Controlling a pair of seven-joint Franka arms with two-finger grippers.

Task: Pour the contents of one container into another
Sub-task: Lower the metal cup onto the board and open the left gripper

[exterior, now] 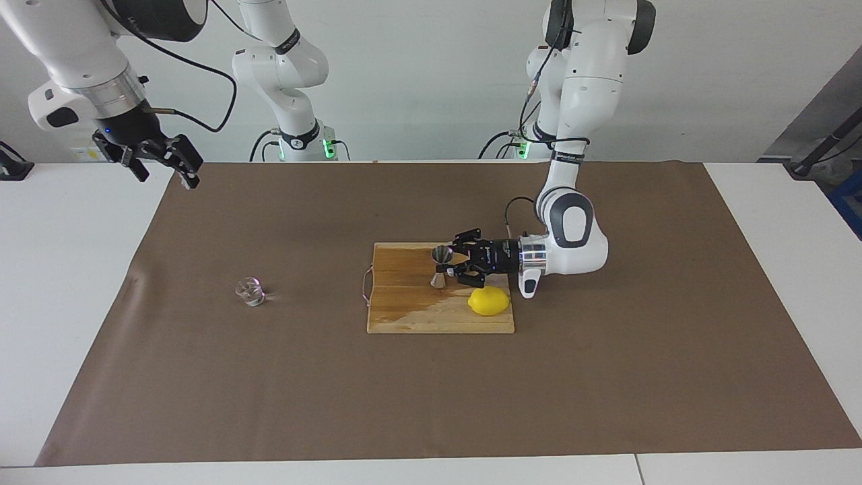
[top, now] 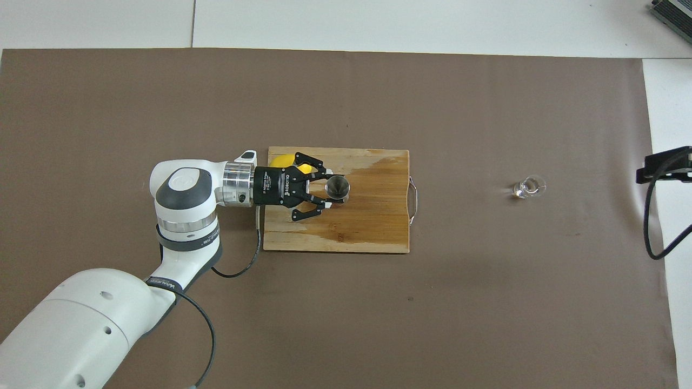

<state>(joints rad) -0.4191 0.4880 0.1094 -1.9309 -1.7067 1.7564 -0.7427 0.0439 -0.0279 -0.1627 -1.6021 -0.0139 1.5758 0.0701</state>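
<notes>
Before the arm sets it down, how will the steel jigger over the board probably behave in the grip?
The jigger is smooth shiny metal, so it may slip. Its narrow waist with wider cones above and below probably helps the left end effector, shut on it, to keep it. It is held just above the cutting board, and its base is small, so once set down it would likely tip if nudged.

My left end effector (top: 331, 193) reaches in level over the wooden board (top: 373, 216), its fingers pinched on the steel jigger (top: 337, 187), which is held upright with its open mouth up. At the jigger's nine o'clock, a lemon (top: 282, 160) peeks out past my wrist. At its three o'clock, well apart, the glass cup (top: 529, 187) sits on the brown worktop cover (top: 346, 313). My right end effector (top: 667, 165) waits at the worktop's three o'clock edge.
</notes>
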